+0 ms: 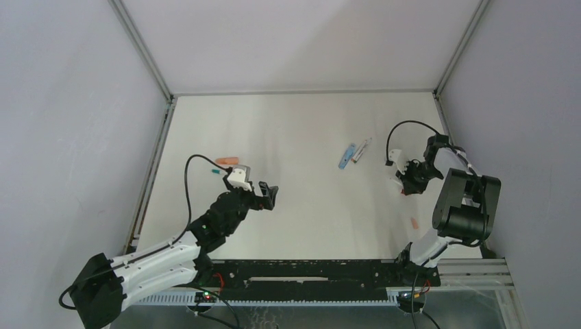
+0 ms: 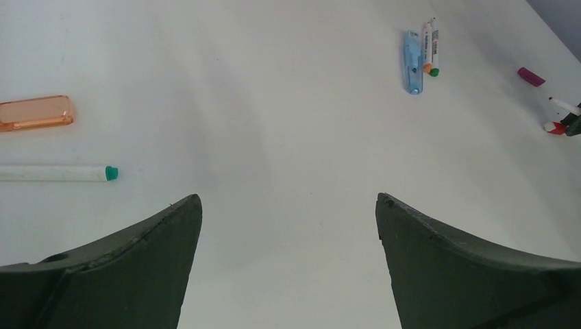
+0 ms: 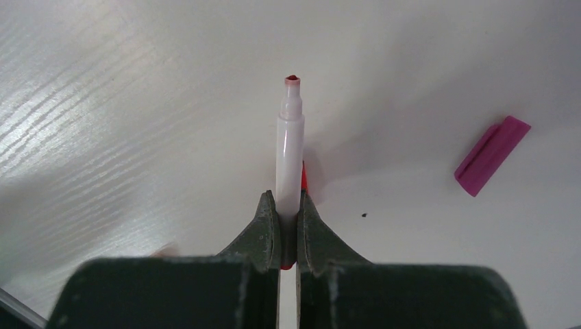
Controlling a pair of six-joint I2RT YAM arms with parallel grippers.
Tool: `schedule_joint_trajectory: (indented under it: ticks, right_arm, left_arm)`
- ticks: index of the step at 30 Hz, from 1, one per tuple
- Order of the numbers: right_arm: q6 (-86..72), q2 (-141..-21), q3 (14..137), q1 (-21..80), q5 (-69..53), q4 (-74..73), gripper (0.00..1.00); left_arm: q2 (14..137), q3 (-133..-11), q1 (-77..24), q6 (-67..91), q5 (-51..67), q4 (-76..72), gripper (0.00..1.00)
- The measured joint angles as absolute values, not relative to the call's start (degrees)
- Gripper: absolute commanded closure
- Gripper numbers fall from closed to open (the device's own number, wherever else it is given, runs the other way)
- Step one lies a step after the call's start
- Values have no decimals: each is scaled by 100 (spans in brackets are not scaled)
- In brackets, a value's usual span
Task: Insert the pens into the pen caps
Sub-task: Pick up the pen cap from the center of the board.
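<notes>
- Right gripper (image 3: 288, 205): the jaws are closed almost fully on the white barrel of the red-tipped pen (image 3: 290, 147). One finger presses on each side of the barrel.
- In the right wrist view, the held pen runs straight out ahead of the fingertips. Its red tip is at the far end, clear of the table (image 3: 137, 103).
- A small red part (image 3: 304, 177) shows just beside the barrel on its right, at the fingertips. It cannot be identified.
- The magenta cap (image 3: 492, 155) lies flat on the table, ahead and to the right of the right jaws. It is well apart from the held pen.
- Left gripper (image 2: 288, 205): the jaws are spread wide, with only bare table between the fingers (image 2: 137, 267). Nothing is held or touched.
- The teal-tipped pen (image 2: 58, 173) lies flat, just ahead and to the left of the left finger. Its teal end points inward, toward the line of the jaw gap.
- The salmon-orange cap (image 2: 34, 113) lies beyond that pen, further ahead and left of the left jaws. It is near the pen but not touching it.
- The light blue cap (image 2: 412, 62) lies far ahead of the left jaws and slightly to the right.
- The pair of pens (image 2: 434, 48) lies alongside the light blue cap on its right. One pen has a green end and the other an orange end, both toward the jaws.
- In the top external view, the left gripper (image 1: 267, 195) is on the left of the table and the right gripper (image 1: 411, 179) is at the right edge. The light blue cap (image 1: 347, 155) lies between them, nearer the right one.
</notes>
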State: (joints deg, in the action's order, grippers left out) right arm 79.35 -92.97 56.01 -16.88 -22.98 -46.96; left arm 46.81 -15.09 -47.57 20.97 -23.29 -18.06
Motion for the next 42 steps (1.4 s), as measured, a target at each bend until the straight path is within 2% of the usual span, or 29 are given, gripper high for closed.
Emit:
schedule_joint_trajectory:
  ticks: [17,23,35,38,42]
  right_arm:
    - [7677,-9623,5765,-1492,-2209,-4740,100]
    - [6991,-9568,5618,-578,-2193,-4652,100]
    - [4941,-9690,5760,2231,-2773,-4580,100]
    - [4563,-9786,6053,2617,-3131,-4644,100]
    - [4257,-9786,6318,2661,-3555,-4661,100]
  left_arm:
    - [4681,-1509,-4628,2102,-2165,-1850,0]
    - [4639,-1498,-4611,2102,-2158,-1872,0]
    - [4270,-1398,-4609,2150,-2169,-1870,0]
    - [4125,-1369,-4609,2200,-2178,-1852,0]
    - [3782,-1142,-4606,2418,-2169,-2005,0]
